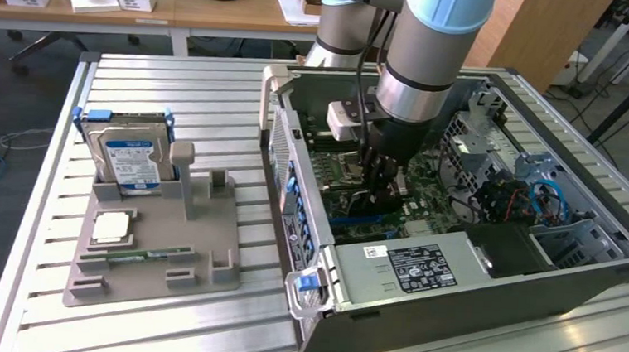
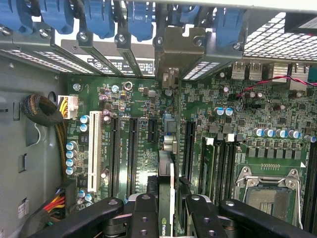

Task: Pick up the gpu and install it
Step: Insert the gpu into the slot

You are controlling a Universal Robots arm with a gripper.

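Wrist view, nearest first: the gripper (image 2: 167, 193) is seen clamped on the gpu (image 2: 166, 161). Its black fingers (image 2: 143, 210) are pressed against the two faces of the card, which is held on edge with its thin upper edge toward the camera. This hold is judged to keep the card upright and its lower connector free. Just beyond, the card is lined up lengthwise with the long expansion slots (image 2: 113, 148) of the green motherboard (image 2: 124, 99). Whether its connector already touches a slot cannot be told, since the card hides its own underside. Farther on, a tan bracket (image 2: 173, 49) stands in the row of rear slot covers under the blue latches (image 2: 99, 17). It appears to be the card's own end piece, turned that way so that the ports face out of the case.

In the exterior view the slatted desk (image 1: 171, 332) is nearest. On it a grey stand (image 1: 153, 256) is set, with a hard drive (image 1: 133, 159) propped upright in it, presumably so that parts can be gripped by their edges. Beside the stand the computer case (image 1: 449, 318) is laid on its side with the panel off, so that the board faces up and can be reached from above. The arm (image 1: 434, 51) is pointed straight down into it.
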